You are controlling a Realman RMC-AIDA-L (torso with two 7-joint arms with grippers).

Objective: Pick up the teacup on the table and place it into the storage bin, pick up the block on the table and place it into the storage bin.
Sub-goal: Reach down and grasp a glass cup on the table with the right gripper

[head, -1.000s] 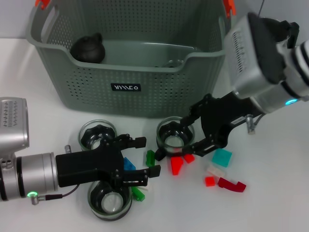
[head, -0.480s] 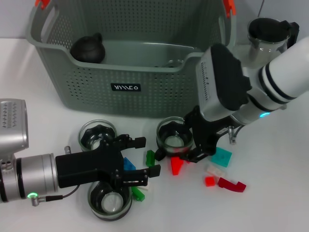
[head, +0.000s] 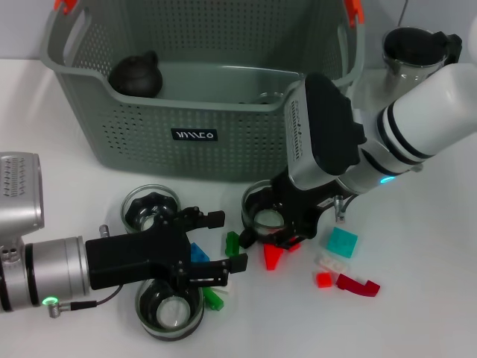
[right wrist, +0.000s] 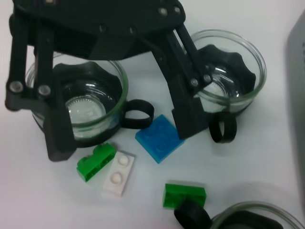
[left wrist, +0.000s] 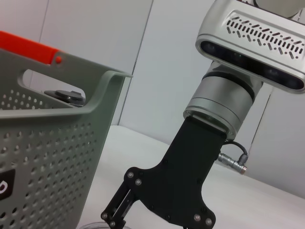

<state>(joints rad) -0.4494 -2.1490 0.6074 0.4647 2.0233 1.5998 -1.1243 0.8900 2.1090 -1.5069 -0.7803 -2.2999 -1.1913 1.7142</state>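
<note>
The grey-green storage bin stands at the back. Three glass teacups with black inserts are on the table: one in front of the bin, one near the front edge, one in the middle. My right gripper hangs open right over the middle teacup's right side, its wrist hiding part of that cup. My left gripper is open between the two left teacups, just above a blue block. The right wrist view shows that blue block between the left gripper's fingers.
Loose blocks lie around: green, green, red, teal, white, dark red. A round black object sits inside the bin. A glass pitcher with a black lid stands at the back right.
My right arm has swung left and down, bringing its gripper from beside the middle teacup to over it. The left arm and all the objects have stayed still.
</note>
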